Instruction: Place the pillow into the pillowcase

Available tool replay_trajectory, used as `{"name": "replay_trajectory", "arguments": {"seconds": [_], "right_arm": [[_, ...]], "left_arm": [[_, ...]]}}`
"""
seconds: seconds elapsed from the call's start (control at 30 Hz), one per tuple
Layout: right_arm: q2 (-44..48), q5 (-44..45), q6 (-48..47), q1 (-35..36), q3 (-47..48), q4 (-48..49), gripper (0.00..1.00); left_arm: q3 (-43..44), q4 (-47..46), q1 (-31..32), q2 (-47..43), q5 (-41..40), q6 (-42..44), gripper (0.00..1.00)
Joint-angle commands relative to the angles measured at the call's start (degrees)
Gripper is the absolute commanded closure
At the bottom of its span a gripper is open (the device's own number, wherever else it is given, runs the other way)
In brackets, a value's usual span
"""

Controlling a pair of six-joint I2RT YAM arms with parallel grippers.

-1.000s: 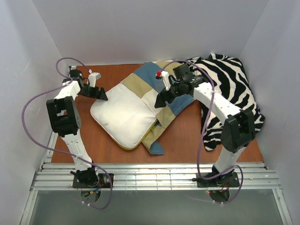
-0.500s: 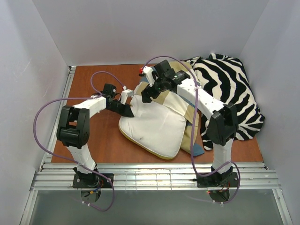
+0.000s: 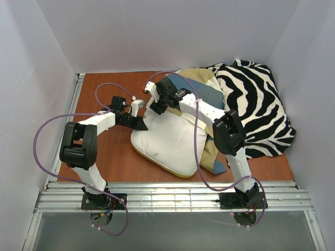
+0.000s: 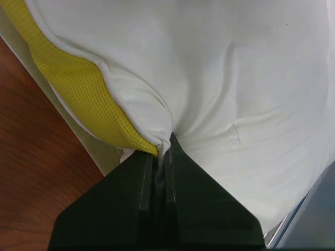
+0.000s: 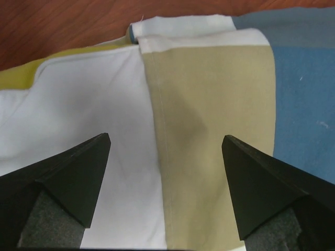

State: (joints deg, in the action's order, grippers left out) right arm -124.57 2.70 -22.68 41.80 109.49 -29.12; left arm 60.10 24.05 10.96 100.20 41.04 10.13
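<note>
top: overhead, whole table (image 3: 125,164) | wrists: close, facing down | shared: pillow (image 4: 235,78)

A black-and-white zebra-striped cloth (image 3: 256,104) lies bunched in the far right corner of a reddish-brown wooden table (image 3: 118,164). Its folds run from the back wall down along the right side and stop short of the near edge. Plain white walls (image 3: 167,36) close the table in at the back and on both sides. Along the near edge a band of ribbed silver metal rails (image 3: 172,198) spans the full width, with a dull grey strip (image 3: 167,235) below it in the overhead view. The same wood shows at the left of the left wrist view and across the top of the right wrist view.
</note>
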Motion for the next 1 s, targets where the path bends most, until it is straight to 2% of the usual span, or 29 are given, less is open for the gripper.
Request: {"name": "replay_trajectory", "arguments": {"seconds": [0.0,0.1,0.13,0.17,0.23,0.27,0.3,0.33,0.37,0.43,0.47,0.5,0.53,0.57,0.63,0.67,0.73,0.77,0.8,0.87,0.9,0.97], "right_arm": [[-2.42,6.79,-2.36,0.12,1.60,7.76,0.19],[-5.76,10.65,-3.95,0.12,3.70,9.08,0.30],[-7.25,11.27,-4.13,-0.05,4.23,9.52,0.39],[-7.87,12.58,-4.13,-0.31,4.67,9.87,0.44],[-8.58,13.21,-4.13,-0.75,5.73,10.23,0.70],[-8.41,13.21,-3.96,-0.76,5.99,10.49,0.92],[-7.97,12.43,-3.00,-0.76,6.26,10.40,0.99],[-6.05,11.11,-2.38,-0.84,5.91,10.40,0.99],[-4.64,5.18,-1.68,-0.76,5.56,9.97,0.99],[0.19,-0.82,1.92,-0.76,3.99,8.92,0.99],[1.77,-10.86,3.07,-0.84,3.54,8.04,0.99],[3.44,-14.53,4.82,-0.67,2.66,7.07,0.99],[6.59,-23.61,7.97,-0.76,1.00,6.89,0.99],[8.19,-27.97,9.56,-0.76,-0.14,6.80,0.99],[11.88,-33.52,13.08,-0.41,-1.47,7.06,0.99],[12.85,-38.16,17.19,-0.32,-2.00,7.15,0.99],[15.05,-43.36,20.55,-0.23,-2.53,7.41,0.99],[15.84,-44.61,23.70,-0.23,-3.57,7.68,0.99],[18.03,-46.28,25.82,-0.14,-4.63,8.38,0.99],[20.76,-50.24,29.51,0.38,-7.70,12.24,0.99],[22.60,-50.42,31.71,1.43,-10.67,12.86,0.99],[22.97,-45.44,30.86,1.18,-11.58,12.25,0.99]], "left_arm": [[-1.38,-4.45,0.55,-4.75,3.35,-1.78,1.00],[-2.09,-5.42,0.55,-5.54,2.91,-3.18,1.00],[-2.26,-5.68,0.47,-5.72,2.47,-3.80,1.00],[-2.44,-6.03,0.46,-5.98,2.38,-4.24,1.00],[-2.88,-7.00,0.47,-6.68,2.12,-5.38,1.00],[-3.05,-7.70,0.46,-6.86,1.86,-5.91,1.00],[-3.40,-8.31,0.38,-7.30,1.59,-6.61,1.00],[-3.67,-9.02,0.12,-7.74,1.76,-8.44,1.00],[-3.76,-10.59,-0.06,-7.92,2.72,-9.42,1.00],[-3.85,-12.97,-0.94,-8.09,5.09,-12.74,1.00],[-3.85,-16.20,-1.29,-8.01,8.59,-16.42,1.00],[-3.76,-18.32,-1.82,-7.83,9.40,-18.89,1.00],[-4.19,-23.74,-2.52,-7.57,10.54,-25.01,1.00],[-4.81,-28.31,-3.13,-7.22,14.56,-28.12,1.00],[-5.43,-35.27,-4.01,-6.78,16.52,-33.74,1.00],[-5.60,-42.18,-4.10,-6.34,17.14,-36.12,1.00],[-5.78,-48.54,-4.81,-5.64,18.55,-43.07,1.00],[-5.95,-55.54,-5.07,-5.02,19.25,-45.35,1.00],[-6.04,-59.00,-5.68,-3.71,21.00,-50.42,1.00],[-5.78,-67.68,-5.77,-2.65,22.50,-55.02,1.00],[-5.95,-71.04,-5.69,-2.30,23.29,-59.22,1.00],[-6.48,-78.07,-5.25,-2.47,25.75,-62.85,1.00]]}}
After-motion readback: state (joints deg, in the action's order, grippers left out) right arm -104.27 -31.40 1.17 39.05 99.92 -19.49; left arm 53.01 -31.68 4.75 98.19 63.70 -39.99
